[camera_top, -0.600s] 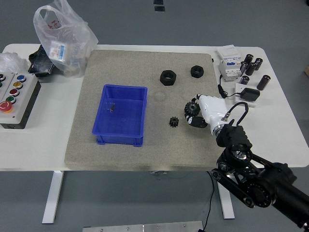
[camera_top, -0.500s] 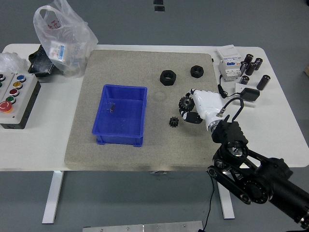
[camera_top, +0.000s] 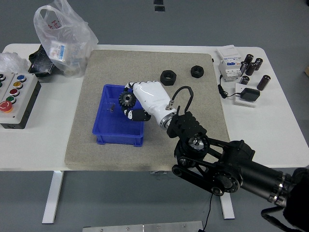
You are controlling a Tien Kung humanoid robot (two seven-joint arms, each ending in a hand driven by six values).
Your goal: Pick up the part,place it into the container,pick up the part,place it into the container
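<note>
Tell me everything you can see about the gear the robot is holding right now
The gear is a small black toothed wheel, metal by its look, with a paler hub at its centre. It is held roughly flat, its face turned toward the camera. The right hand, white-shelled with dark fingers, is shut on it and holds it over the blue container, above the right part of its interior. Only the fingers touch it; it is not yet set down.

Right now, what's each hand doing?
Right hand: closed on the black gear, over the blue container.
Left hand: not in view.
</note>
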